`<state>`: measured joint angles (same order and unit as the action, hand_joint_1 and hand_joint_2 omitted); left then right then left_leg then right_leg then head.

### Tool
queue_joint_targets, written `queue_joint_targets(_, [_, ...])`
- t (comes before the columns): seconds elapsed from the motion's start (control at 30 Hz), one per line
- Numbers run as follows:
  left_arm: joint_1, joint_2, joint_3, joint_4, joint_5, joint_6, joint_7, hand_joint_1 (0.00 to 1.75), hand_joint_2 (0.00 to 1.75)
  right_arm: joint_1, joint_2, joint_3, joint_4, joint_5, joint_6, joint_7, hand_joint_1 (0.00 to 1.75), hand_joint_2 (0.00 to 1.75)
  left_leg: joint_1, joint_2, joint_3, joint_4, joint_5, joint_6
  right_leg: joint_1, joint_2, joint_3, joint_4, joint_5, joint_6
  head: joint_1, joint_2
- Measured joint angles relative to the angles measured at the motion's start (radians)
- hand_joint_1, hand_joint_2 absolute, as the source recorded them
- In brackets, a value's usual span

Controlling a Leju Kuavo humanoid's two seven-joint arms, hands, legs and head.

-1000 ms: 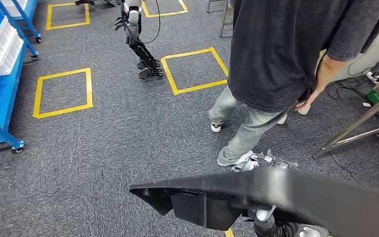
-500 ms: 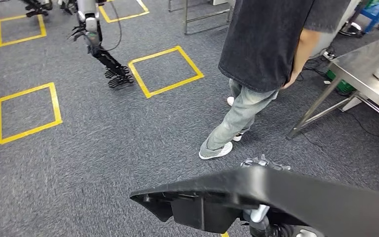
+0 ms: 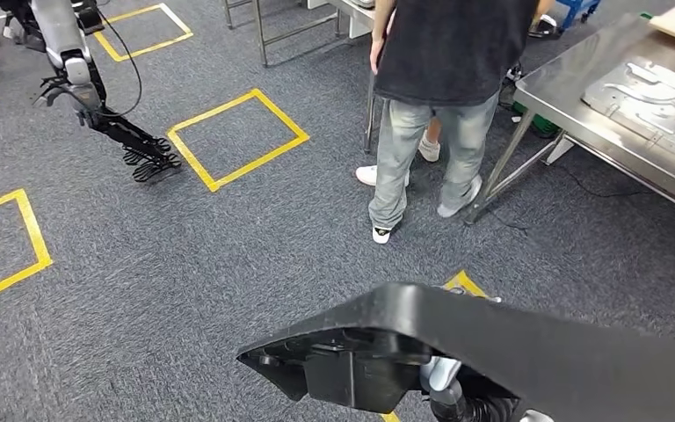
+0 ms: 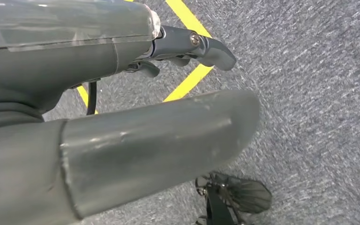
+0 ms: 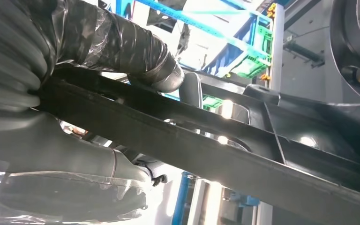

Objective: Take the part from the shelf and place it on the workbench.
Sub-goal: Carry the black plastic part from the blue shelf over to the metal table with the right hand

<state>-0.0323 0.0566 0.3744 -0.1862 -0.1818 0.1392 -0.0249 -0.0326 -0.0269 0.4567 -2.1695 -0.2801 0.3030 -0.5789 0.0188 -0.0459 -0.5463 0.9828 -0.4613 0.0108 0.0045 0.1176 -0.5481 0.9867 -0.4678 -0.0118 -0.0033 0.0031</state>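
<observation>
While the black part (image 3: 492, 352) hides its right hand (image 5: 75, 154), workbench (image 3: 571, 97) cropped

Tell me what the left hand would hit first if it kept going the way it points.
Most likely the grey carpet floor: the left hand points down at it, near a yellow tape line. Depth is unclear.

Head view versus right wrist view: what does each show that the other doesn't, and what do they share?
Only the head view shows the grey carpet floor with yellow taped squares, a person in a dark shirt and grey jeans, the steel workbench bearing a pale moulded panel, and another robot's arm. Only the right wrist view shows the right hand gripping the part's edge, with blue racking behind. Both show the long black plastic part being carried.
</observation>
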Motion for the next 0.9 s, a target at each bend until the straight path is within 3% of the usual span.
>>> queue_joint_targets(0.07, [-0.001, 0.001, 0.002, 0.000, 0.003, -0.005, 0.000, 0.00, 0.00, -0.003, 0.000, 0.002, -0.001, 0.014, -0.005, -0.002, 1.73, 1.75, 0.005, 0.021, 0.003, -0.007, 0.003, 0.011, 0.002, -0.035, -0.017, 0.035, -0.024, 0.010, 0.002, 0.000])
queue_joint_targets(0.13, [0.003, 0.002, 0.006, 0.000, 0.003, -0.007, 0.004, 0.00, 0.00, -0.005, 0.000, 0.010, -0.002, 0.032, -0.014, -0.008, 1.73, 1.75, 0.006, 0.044, 0.004, -0.009, 0.002, 0.018, -0.001, -0.089, -0.076, 0.153, -0.087, 0.022, 0.004, 0.000])
queue_joint_targets(0.2, [0.008, 0.003, 0.008, 0.000, 0.000, -0.005, 0.009, 0.00, 0.00, -0.002, -0.001, 0.020, -0.002, 0.045, -0.020, -0.016, 1.73, 1.75, 0.005, 0.069, 0.006, -0.009, -0.002, 0.018, -0.010, -0.107, -0.147, 0.282, -0.135, 0.032, 0.004, 0.000])
queue_joint_targets(0.23, [0.010, 0.003, 0.008, 0.000, -0.003, -0.004, 0.010, 0.00, 0.00, 0.001, -0.002, 0.024, -0.002, 0.048, -0.021, -0.020, 1.73, 1.75, 0.005, 0.081, 0.007, -0.009, -0.005, 0.017, -0.014, -0.110, -0.161, 0.301, -0.130, 0.036, 0.004, 0.000])
queue_joint_targets(0.27, [0.010, 0.003, 0.009, 0.000, -0.005, -0.003, 0.010, 0.00, 0.00, 0.003, -0.003, 0.029, -0.002, 0.049, -0.022, -0.022, 1.73, 1.75, 0.005, 0.092, 0.011, -0.009, -0.008, 0.015, -0.017, -0.115, -0.152, 0.277, -0.105, 0.038, 0.004, 0.000])
queue_joint_targets(0.3, [0.009, 0.003, 0.009, 0.000, -0.006, -0.003, 0.009, 0.00, 0.00, 0.004, -0.005, 0.034, -0.002, 0.049, -0.023, -0.023, 1.73, 1.75, 0.006, 0.103, 0.016, -0.009, -0.011, 0.012, -0.019, -0.124, -0.122, 0.216, -0.066, 0.038, 0.004, 0.000])
queue_joint_targets(0.37, [0.007, 0.003, 0.009, 0.000, -0.007, -0.003, 0.004, 0.00, 0.00, 0.004, -0.009, 0.040, -0.002, 0.049, -0.023, -0.026, 1.73, 1.75, 0.005, 0.121, 0.029, -0.011, -0.019, 0.003, -0.014, -0.165, -0.046, 0.066, -0.004, 0.032, 0.004, 0.000])
queue_joint_targets(0.43, [0.006, 0.002, 0.009, 0.000, -0.007, -0.004, -0.001, 0.00, 0.00, 0.002, -0.012, 0.043, -0.001, 0.048, -0.019, -0.030, 1.73, 1.75, 0.003, 0.137, 0.040, -0.013, -0.027, -0.010, -0.006, -0.184, -0.014, 0.002, 0.010, 0.022, 0.004, 0.000])
queue_joint_targets(0.5, [0.003, -0.002, 0.009, 0.000, -0.007, -0.004, -0.002, 0.00, 0.00, 0.000, -0.015, 0.044, 0.000, 0.043, -0.012, -0.032, 1.73, 1.75, 0.002, 0.154, 0.048, -0.017, -0.032, -0.023, -0.004, -0.161, -0.014, -0.002, 0.009, 0.009, 0.004, 0.000])
queue_joint_targets(0.57, [-0.002, -0.008, 0.010, 0.000, -0.007, -0.003, -0.002, 0.00, 0.00, -0.007, -0.017, 0.045, 0.001, 0.029, -0.008, -0.028, 1.73, 1.75, 0.006, 0.128, 0.043, 0.009, -0.053, -0.033, -0.007, -0.140, -0.008, -0.011, 0.015, -0.004, 0.004, 0.000])
queue_joint_targets(0.63, [-0.004, -0.015, 0.012, 0.000, -0.007, -0.002, -0.002, 0.00, 0.00, -0.017, -0.018, 0.046, 0.003, 0.006, -0.005, -0.018, 1.73, 1.75, 0.008, 0.076, -0.008, 0.116, -0.112, -0.037, -0.008, -0.121, -0.006, -0.015, 0.017, -0.016, 0.003, 0.000])
queue_joint_targets(0.7, [0.001, -0.021, 0.016, 0.000, -0.007, 0.000, 0.000, 0.00, 0.00, -0.024, -0.018, 0.046, 0.008, -0.016, -0.001, -0.004, 1.73, 1.75, 0.007, 0.055, -0.083, 0.258, -0.167, -0.038, -0.004, -0.098, -0.006, -0.013, 0.016, -0.022, 0.003, 0.000])
queue_joint_targets(0.73, [0.003, -0.023, 0.018, 0.000, -0.007, 0.001, 0.001, 0.00, 0.00, -0.026, -0.018, 0.046, 0.010, -0.023, 0.002, 0.001, 1.73, 1.75, 0.006, 0.052, -0.106, 0.292, -0.167, -0.038, -0.002, -0.084, -0.004, -0.012, 0.015, -0.023, 0.003, 0.000])
queue_joint_targets(0.77, [0.005, -0.026, 0.020, 0.000, -0.007, 0.002, 0.004, 0.00, 0.00, -0.029, -0.018, 0.046, 0.011, -0.028, 0.003, 0.005, 1.73, 1.75, 0.006, 0.051, -0.110, 0.285, -0.145, -0.036, -0.001, -0.070, -0.002, -0.010, 0.013, -0.023, 0.003, 0.000])
queue_joint_targets(0.8, [0.005, -0.028, 0.021, 0.000, -0.007, 0.003, 0.006, 0.00, 0.00, -0.032, -0.018, 0.046, 0.013, -0.031, 0.006, 0.009, 1.73, 1.75, 0.006, 0.046, -0.093, 0.235, -0.105, -0.033, 0.000, -0.057, 0.001, -0.008, 0.011, -0.022, 0.003, 0.000])
queue_joint_targets(0.87, [0.006, -0.031, 0.023, 0.000, -0.009, 0.007, 0.014, 0.00, 0.00, -0.039, -0.018, 0.046, 0.014, -0.038, 0.014, 0.015, 1.73, 1.75, 0.005, 0.005, -0.034, 0.088, -0.026, -0.021, 0.001, -0.033, 0.007, -0.005, 0.005, -0.018, 0.003, 0.000])
queue_joint_targets(0.9, [0.007, -0.032, 0.024, 0.000, -0.010, 0.009, 0.017, 0.00, 0.00, -0.042, -0.018, 0.046, 0.016, -0.041, 0.018, 0.018, 1.73, 1.75, 0.004, -0.015, -0.012, 0.035, -0.007, -0.015, -0.001, -0.022, 0.006, -0.004, 0.004, -0.013, 0.003, 0.000])
